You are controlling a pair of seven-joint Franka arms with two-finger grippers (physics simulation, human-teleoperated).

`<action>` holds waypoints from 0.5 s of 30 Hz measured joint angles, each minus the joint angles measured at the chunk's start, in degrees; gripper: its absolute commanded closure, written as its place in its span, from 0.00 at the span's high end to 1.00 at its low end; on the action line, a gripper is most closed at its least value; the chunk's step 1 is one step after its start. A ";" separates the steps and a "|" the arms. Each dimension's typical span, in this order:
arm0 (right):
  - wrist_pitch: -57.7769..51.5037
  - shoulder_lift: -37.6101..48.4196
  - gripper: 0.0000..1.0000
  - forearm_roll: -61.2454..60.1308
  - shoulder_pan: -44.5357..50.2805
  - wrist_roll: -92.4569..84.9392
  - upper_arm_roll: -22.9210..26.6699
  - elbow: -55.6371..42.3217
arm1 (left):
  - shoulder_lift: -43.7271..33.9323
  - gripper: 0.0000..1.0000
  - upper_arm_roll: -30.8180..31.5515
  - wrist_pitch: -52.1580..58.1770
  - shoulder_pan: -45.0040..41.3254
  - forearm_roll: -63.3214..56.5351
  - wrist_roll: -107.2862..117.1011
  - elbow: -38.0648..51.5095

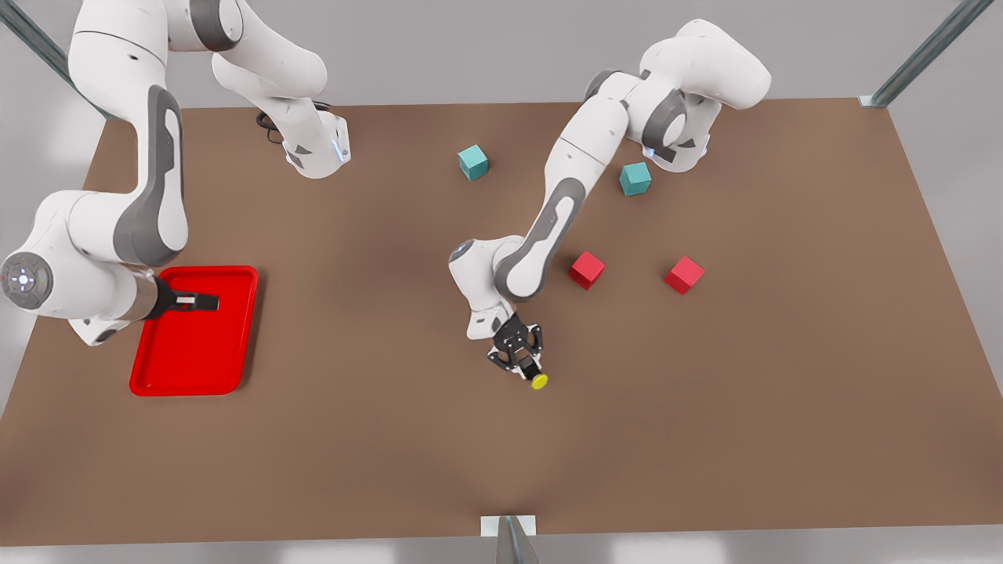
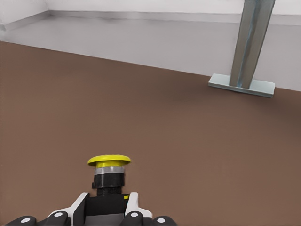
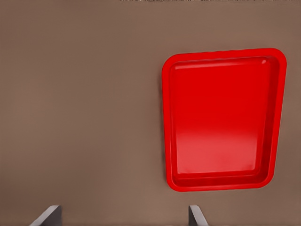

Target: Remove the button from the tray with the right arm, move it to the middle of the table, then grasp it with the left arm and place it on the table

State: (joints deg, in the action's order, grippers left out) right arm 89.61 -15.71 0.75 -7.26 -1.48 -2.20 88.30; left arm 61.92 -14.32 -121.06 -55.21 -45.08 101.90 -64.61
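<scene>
The single small push button (image 1: 537, 377), a black boxy body with a round yellow cap, is clamped by its body between the jaws of the left arm's black two-finger gripper (image 1: 523, 365), near the middle of the table and toward its near edge in the front view; the button lies tilted there with its cap pointing mainly toward the table's near edge. In the left wrist view the button (image 2: 108, 176) sits between the two light fingertips (image 2: 133, 205) of that gripper (image 2: 107, 207), its cap clear of them, above bare brown surface; whether it touches the table cannot be told. The white jointed left arm (image 1: 548, 227) reaches in from the far side on the front view's right. The large flat matte brown table (image 1: 705, 407) carries four cubes: two red ones (image 1: 586, 269) (image 1: 684, 274) right of the left arm, and two teal ones (image 1: 472, 162) (image 1: 635, 178) farther back. One shallow bright red rectangular tray (image 1: 196, 345) with a raised rim lies at the front view's left, with nothing in it in the right wrist view (image 3: 221, 117). The right arm's gripper (image 1: 197, 301) hovers over the tray's far part, its jaws standing open on nothing, both fingertips (image 3: 195, 216) apart in the right wrist view. The white right arm (image 1: 117, 219) waits there.
</scene>
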 measured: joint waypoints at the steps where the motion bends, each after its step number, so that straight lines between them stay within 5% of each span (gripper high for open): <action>1: 0.06 -0.04 1.00 0.08 0.03 0.02 0.00 -0.06 | 0.63 0.34 -0.20 1.07 -0.45 -0.82 0.88 0.03; 15: 1.45 -2.17 1.00 1.00 1.78 1.08 -0.09 -0.03 | 3.57 0.33 -2.28 13.17 -5.35 -7.01 11.23 0.22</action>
State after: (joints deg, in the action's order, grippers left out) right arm 91.06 -17.88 1.75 -5.47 -0.40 -2.29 88.27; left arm 65.49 -16.59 -107.89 -60.56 -52.10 113.13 -64.39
